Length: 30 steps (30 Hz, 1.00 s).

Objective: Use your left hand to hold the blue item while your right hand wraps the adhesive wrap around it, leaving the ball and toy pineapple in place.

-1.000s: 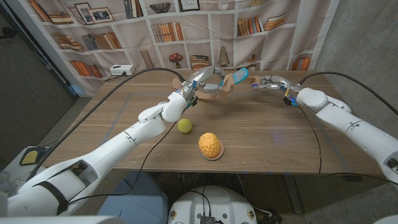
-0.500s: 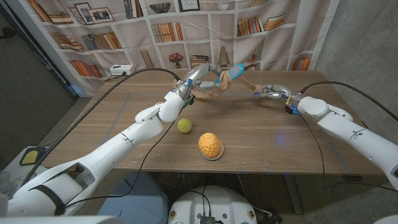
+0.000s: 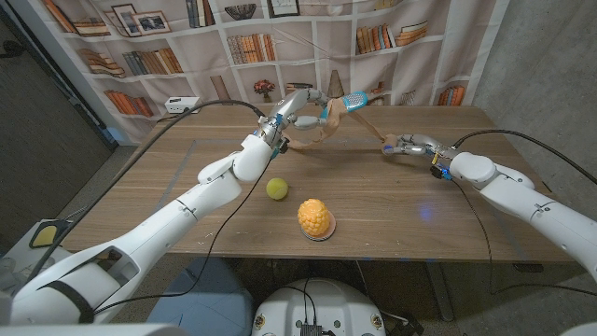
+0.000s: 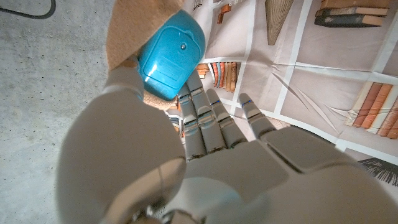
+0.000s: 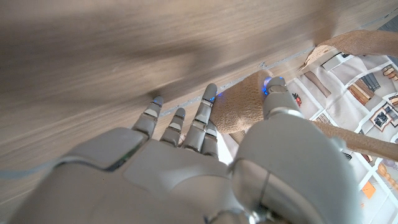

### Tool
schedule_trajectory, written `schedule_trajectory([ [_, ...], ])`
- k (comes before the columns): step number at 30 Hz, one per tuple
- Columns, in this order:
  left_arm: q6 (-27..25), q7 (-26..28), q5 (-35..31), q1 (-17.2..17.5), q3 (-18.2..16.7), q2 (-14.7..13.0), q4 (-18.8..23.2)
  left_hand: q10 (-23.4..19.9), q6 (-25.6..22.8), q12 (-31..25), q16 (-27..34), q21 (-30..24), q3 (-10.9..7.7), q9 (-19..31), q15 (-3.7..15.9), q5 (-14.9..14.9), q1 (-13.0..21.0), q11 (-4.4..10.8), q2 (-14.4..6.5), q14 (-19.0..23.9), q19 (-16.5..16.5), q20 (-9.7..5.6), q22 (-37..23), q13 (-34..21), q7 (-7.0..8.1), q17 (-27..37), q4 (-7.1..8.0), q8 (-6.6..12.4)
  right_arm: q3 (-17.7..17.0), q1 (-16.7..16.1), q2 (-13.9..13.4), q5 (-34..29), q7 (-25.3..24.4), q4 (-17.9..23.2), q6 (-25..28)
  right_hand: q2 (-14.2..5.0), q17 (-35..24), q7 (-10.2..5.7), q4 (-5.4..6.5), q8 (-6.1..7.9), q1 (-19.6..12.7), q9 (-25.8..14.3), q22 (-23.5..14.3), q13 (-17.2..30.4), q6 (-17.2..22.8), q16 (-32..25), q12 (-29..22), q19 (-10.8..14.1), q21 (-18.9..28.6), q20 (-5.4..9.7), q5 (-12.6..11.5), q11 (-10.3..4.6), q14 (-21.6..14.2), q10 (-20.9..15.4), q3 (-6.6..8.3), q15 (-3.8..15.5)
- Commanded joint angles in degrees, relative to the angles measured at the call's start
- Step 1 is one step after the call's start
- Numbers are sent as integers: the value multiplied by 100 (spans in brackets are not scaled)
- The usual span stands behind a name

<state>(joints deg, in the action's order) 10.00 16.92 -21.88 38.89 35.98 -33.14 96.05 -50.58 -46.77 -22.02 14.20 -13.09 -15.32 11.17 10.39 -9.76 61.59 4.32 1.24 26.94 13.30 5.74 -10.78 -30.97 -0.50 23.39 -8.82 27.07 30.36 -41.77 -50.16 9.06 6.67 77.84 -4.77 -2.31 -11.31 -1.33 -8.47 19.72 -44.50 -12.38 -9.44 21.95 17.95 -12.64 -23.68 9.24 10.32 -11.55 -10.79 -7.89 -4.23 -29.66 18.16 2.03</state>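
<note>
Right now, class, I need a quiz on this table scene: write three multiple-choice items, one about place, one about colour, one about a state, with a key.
1. Where does the ball lie?
A. on the table, beside the toy pineapple
B. in the right robot hand
C. on a shelf

2. What colour is the item that the left robot hand holds up?
A. red
B. blue
C. green

3. How is the tan adhesive wrap?
A. lying folded on the table
B. stretched between the blue item and the right robot hand
C. wound round the ball

Key: 1 A, the head view shows it on the wood by the pineapple; 2 B, blue in both views; 3 B, the strip spans the gap.
</note>
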Motion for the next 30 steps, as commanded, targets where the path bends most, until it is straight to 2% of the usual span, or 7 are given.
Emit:
schedule_trajectory([
  [1, -205, -102, 12, 66, -94, -146, 27, -827, -1105, 6, -3, 16, -29, 32, 279, -34, 950, 768, -969, 160, 33, 1, -24, -23, 1081, -4, 34, 260, -168, -491, -318, 171, -76, 513, 121, -62, -20, -661, -9, 39, -23, -19, -17, 18, 1007, 7, 27, -25, 25, 6, 8, -13, -11, -46, -23, 360],
  [12, -359, -261, -17, -11, 4, -206, -127, -833, -1092, 18, 1, 16, -30, 32, 283, -35, 953, 768, -972, 161, 31, 4, -24, -37, 1071, -2, 32, 250, -423, -1069, -668, 351, -84, 1379, -159, -63, -21, -659, -10, 37, -30, -19, -17, 23, 1021, 4, 29, -29, 24, 4, 9, -8, -20, -65, -27, 362],
  [22, -397, -254, -101, -133, 171, -105, -348, -835, -1098, 39, -5, 16, -29, 33, 271, -36, 946, 767, -974, 154, 33, 7, -25, -41, 1059, -11, 37, 248, -488, -1249, -829, 253, 211, 2196, -575, -70, -23, -663, -2, 28, -24, -20, -17, 29, 1018, 6, 35, -35, 24, -3, 12, -3, -13, -74, -36, 353],
  [30, -577, -257, -96, -115, 202, -123, -397, -844, -1114, 44, -4, 16, -27, 33, 278, -36, 950, 769, -971, 154, 34, 7, -25, -53, 1069, -13, 33, 251, -643, -1378, -923, 337, 395, 2551, -815, -68, -22, -657, 1, 28, -19, -21, -17, 31, 1035, 4, 29, -31, 26, -10, 14, 16, -23, -110, -44, 354],
])
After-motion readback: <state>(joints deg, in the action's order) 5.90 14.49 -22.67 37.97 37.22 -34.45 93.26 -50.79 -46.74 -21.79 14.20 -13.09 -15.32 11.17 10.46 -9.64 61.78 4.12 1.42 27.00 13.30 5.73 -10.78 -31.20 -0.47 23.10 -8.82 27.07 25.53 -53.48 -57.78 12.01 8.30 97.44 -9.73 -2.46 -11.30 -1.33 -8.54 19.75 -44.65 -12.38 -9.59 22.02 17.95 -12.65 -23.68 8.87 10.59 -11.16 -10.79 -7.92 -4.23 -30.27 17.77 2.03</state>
